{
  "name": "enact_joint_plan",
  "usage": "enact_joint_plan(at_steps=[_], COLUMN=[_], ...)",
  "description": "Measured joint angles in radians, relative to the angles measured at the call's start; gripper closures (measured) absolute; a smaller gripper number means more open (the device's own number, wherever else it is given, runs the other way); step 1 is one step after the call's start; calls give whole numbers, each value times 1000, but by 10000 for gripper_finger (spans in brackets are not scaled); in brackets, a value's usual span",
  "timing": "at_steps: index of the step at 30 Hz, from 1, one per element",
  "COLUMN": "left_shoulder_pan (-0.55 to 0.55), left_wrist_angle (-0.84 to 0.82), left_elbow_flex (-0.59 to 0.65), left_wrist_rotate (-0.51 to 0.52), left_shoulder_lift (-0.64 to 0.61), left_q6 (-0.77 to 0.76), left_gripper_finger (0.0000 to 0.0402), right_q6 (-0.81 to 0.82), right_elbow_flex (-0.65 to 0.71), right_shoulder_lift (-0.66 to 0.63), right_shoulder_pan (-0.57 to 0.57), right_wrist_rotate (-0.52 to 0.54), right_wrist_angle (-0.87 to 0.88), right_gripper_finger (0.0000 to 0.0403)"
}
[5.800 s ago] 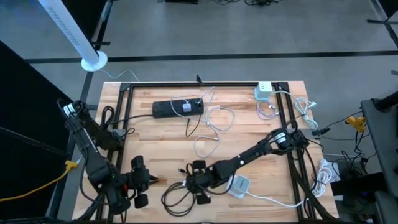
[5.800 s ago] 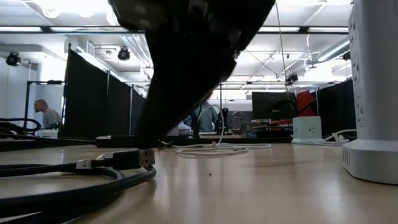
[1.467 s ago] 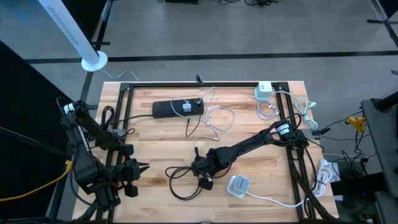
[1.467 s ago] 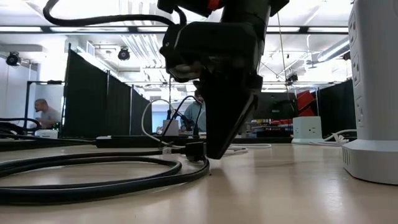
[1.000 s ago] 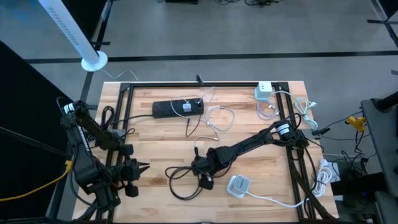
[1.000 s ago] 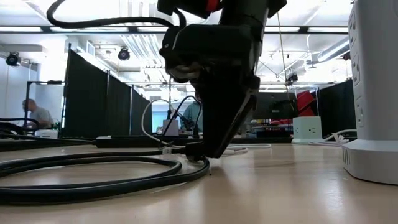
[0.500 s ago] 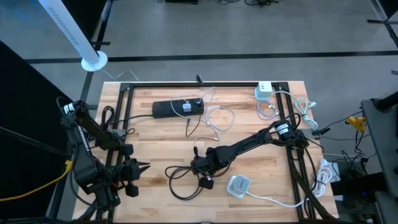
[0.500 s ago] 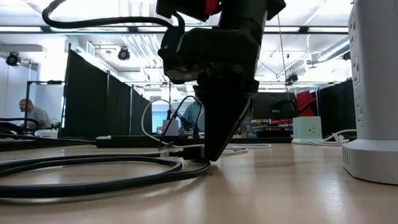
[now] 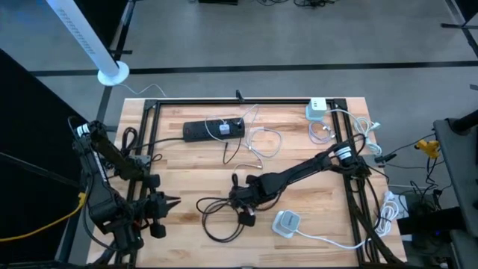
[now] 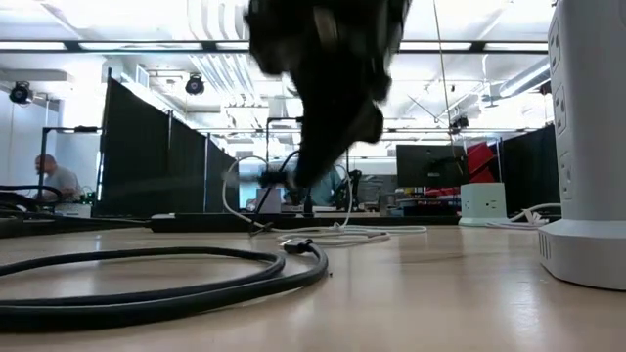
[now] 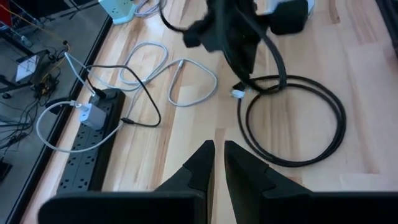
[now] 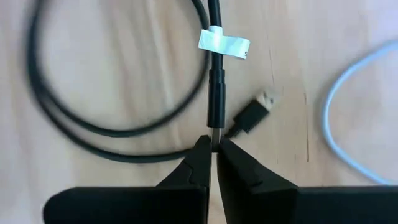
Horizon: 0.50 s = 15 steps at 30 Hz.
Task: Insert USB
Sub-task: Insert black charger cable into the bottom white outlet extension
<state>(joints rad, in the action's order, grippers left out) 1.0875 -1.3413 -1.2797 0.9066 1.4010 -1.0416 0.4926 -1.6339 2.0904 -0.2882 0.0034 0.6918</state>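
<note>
While the right tool [image 12: 213, 140] is clenched completely shut with only the very tip of the USB plug [image 12: 216, 106] at its fingertips, we see the main risk as a grip that holds nothing. The level view shows that plug held off the worktop [image 9: 187, 164] by the raised tool, so we judge it is gripped. If the arm carries on with an empty grip, no plug reaches a socket. A second risk comes from the black cable [image 9: 216, 220]. Its heavy loop, on the near side of the power strip [image 9: 213, 130] and well apart from it, can drag or twist the plug out of a thin pinch. A third is a mix-up, because a smaller connector [image 12: 252, 115] lies just beside the plug and a re-grasp may catch that one instead.

The left tool [image 11: 219, 155] waits with its fingers closed on nothing, near the worktop's front left corner and farther from the power strip than the loop.

The cable is thick, black and stiff-looking, curled in one broad coil. Its plug is a slim dark barrel in line with the cable, ending in a short metal tip. A white label [image 12: 224, 42] wraps the cable just behind the plug.
</note>
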Motion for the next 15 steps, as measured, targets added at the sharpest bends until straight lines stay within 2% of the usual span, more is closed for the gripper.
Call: enact_joint_plan(at_steps=[4, 6, 10, 15], left_shoulder_pan=[3, 4, -7, -33], left_wrist_angle=[40, 72, 139, 220], left_elbow_flex=[0, 0, 0, 0], left_wrist_rotate=[5, 9, 24, 84], left_shoulder_lift=[1, 9, 33, 59], left_q6=[40, 122, 388, 748], left_gripper_finger=[377, 377, 377, 377], right_q6=[9, 60, 234, 357], right_elbow_flex=[-37, -57, -93, -140], right_shoulder_lift=[-50, -76, -99, -130], right_shoulder_pan=[3, 18, 76, 123], right_wrist_rotate=[-14, -77, -240, -346], right_wrist_angle=[6, 5, 5, -4], right_gripper_finger=[402, 402, 402, 402])
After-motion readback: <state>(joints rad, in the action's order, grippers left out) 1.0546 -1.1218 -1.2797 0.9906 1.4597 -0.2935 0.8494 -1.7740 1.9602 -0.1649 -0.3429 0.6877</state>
